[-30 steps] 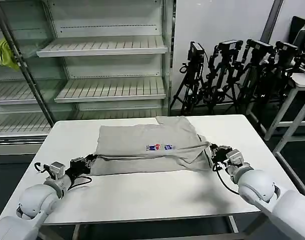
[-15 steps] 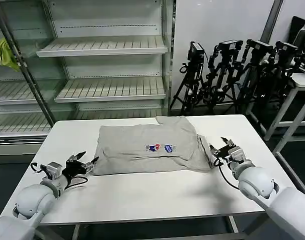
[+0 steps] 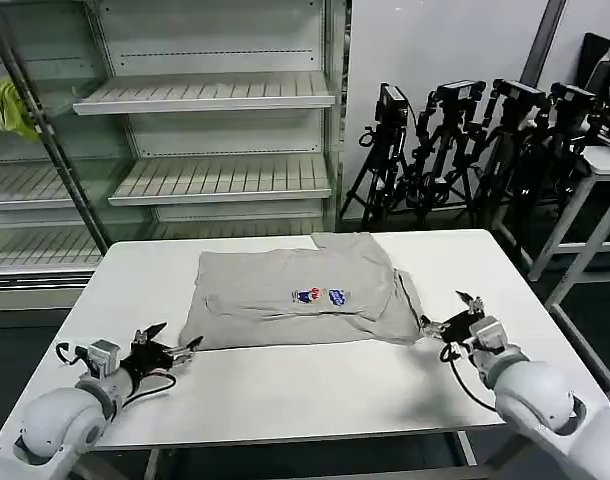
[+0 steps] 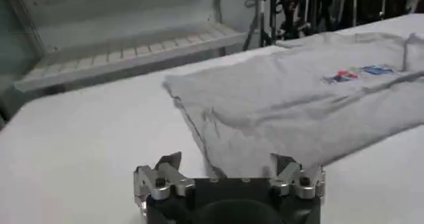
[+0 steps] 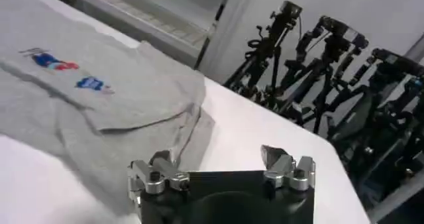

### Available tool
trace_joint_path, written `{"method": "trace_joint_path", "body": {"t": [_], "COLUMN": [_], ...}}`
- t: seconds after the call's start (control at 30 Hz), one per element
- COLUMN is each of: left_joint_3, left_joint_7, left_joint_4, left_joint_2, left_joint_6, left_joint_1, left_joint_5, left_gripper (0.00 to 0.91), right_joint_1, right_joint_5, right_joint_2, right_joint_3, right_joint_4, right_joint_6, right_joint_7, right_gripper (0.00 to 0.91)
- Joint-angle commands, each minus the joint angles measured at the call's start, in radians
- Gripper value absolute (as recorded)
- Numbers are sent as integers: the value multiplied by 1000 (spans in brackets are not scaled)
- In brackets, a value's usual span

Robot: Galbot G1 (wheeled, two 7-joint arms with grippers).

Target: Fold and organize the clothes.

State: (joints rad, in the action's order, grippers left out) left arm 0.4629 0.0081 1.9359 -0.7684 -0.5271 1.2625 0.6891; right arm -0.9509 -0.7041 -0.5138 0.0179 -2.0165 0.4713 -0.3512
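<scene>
A white surface (image 3: 315,390) fills the near part of the room, and the light grey shirt (image 3: 295,295) lies flat across its middle, folded into a rough rectangle. All places below are given from the shirt. Its small red and blue chest print (image 3: 320,296) faces up near the centre, and a folded flap overlaps the shirt's right-hand portion, ending in a sleeve that points toward the surface's right edge.

The left gripper (image 3: 168,348) sits low over the surface just off the shirt's near-left corner, clear of the cloth, its fingers (image 3: 151,331) spread apart and holding nothing. In the left wrist view the same gripper (image 4: 229,179) shows both fingers wide apart with the shirt's edge (image 4: 199,136) running just beyond them. The right gripper (image 3: 453,316) is just off the shirt's near-right corner, beside the sleeve tip, its fingers also spread and empty; the right wrist view shows them (image 5: 224,172) parted with the sleeve (image 5: 189,129) ahead of them.

Beyond the shirt, behind the surface's far edge, stands a white shelving unit (image 3: 205,130) with slatted shelves. A yellow-green cloth (image 3: 10,107) hangs at its far left. To the far right of the shirt, a cluster of black tripods (image 3: 465,150) stands against a pale wall, and another white table (image 3: 605,165) shows at the room's right side.
</scene>
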Motion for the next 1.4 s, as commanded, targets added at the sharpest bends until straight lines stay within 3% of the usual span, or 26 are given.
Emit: {"method": "trace_joint_path", "body": {"t": [0.03, 0.1, 0.2, 0.23, 0.33, 0.43, 0.5, 0.63, 0.67, 0.7, 0.77, 0.87, 1.4], "left_joint_3": [1, -3, -10, -12, -17, -19, -18, -13, -12, -11, -9, -8, 6], "left_joint_7": [-12, -11, -9, -8, -6, -3, -2, 2, 3, 5, 7, 10, 25], "left_joint_4": [13, 5, 0, 0, -3, -4, -3, 0, 1, 3, 4, 4, 22], "left_joint_2": [-21, -23, -26, -27, -30, -32, -34, -35, -35, -35, -34, -34, -25], "left_joint_6": [-23, -22, -22, -22, -22, -21, -20, -18, -18, -16, -15, -9, 18], "left_joint_1": [25, 16, 5, 2, -3, 0, 4, 14, 16, 18, 18, 18, 49], "left_joint_5": [21, 18, 17, 17, 13, 8, 4, 1, 0, 0, -1, -2, -21], "left_gripper": [907, 907, 907, 907, 907, 907, 907, 907, 766, 685, 282, 81, 40], "right_joint_1": [-56, -45, -22, -14, -1, 2, 2, -7, -12, -19, -27, -41, -84], "right_joint_5": [36, 48, 55, 58, 68, 80, 87, 93, 93, 93, 96, 98, 106], "right_joint_2": [-61, -79, -109, -119, -149, -166, -177, -179, -178, -177, -175, -171, -160], "right_joint_3": [-3, -21, -47, -56, -74, -85, -89, -86, -82, -77, -73, -64, -38], "right_joint_4": [10, 42, 87, 97, 128, 145, 158, 160, 158, 155, 151, 143, 102], "right_joint_6": [-2, -10, -15, -18, -22, -29, -33, -38, -38, -39, -40, -42, -44], "right_joint_7": [7, 12, 17, 20, 23, 30, 35, 41, 44, 44, 46, 47, 41], "right_gripper": [907, 897, 786, 695, 554, 524, 423, 111, 30, 0, 0, 0, 0]}}
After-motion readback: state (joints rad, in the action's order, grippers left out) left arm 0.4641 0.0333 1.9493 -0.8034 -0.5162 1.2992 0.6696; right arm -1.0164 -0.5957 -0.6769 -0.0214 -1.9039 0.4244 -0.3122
